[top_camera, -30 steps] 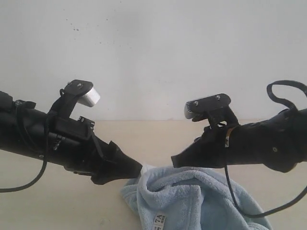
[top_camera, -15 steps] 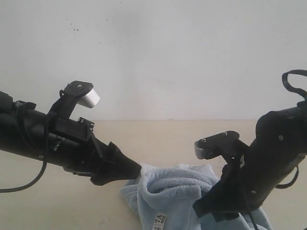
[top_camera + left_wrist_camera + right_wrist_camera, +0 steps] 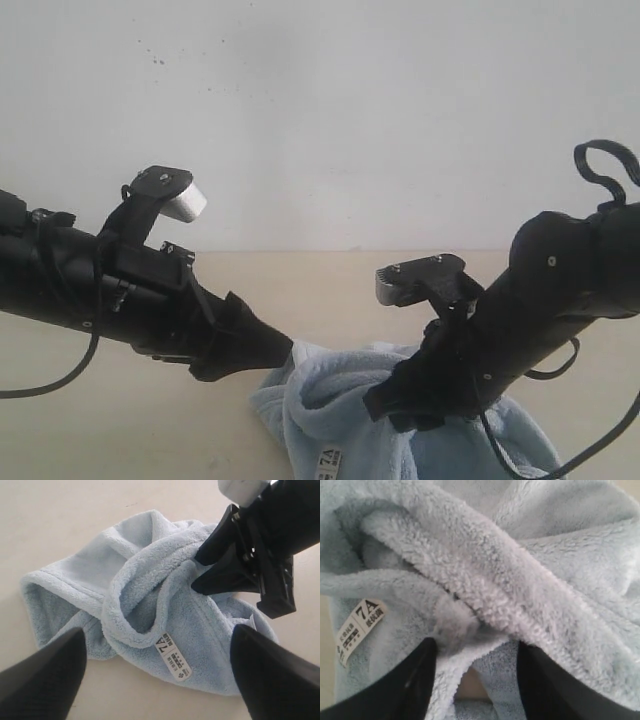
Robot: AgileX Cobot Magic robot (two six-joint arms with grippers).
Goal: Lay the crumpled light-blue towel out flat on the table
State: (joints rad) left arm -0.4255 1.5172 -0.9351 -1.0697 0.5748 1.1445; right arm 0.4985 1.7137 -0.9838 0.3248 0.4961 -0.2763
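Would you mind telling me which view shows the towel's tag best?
Left wrist view: the whole tag faces the camera on the towel. Right wrist view shows it close but bent; the exterior view cuts it off.

Three cameras: one low by the desk point(image 3: 100, 420), two on the wrists.
The exterior camera sits low and faces the white wall point(image 3: 320, 100), both arms point(image 3: 130, 290) close in front. The left wrist camera looks down on the towel point(image 3: 145, 600) from a little way up and sees the right gripper point(image 3: 196, 574) too. The right wrist camera is very near, maybe touching; towel fills it. All three show the towel.
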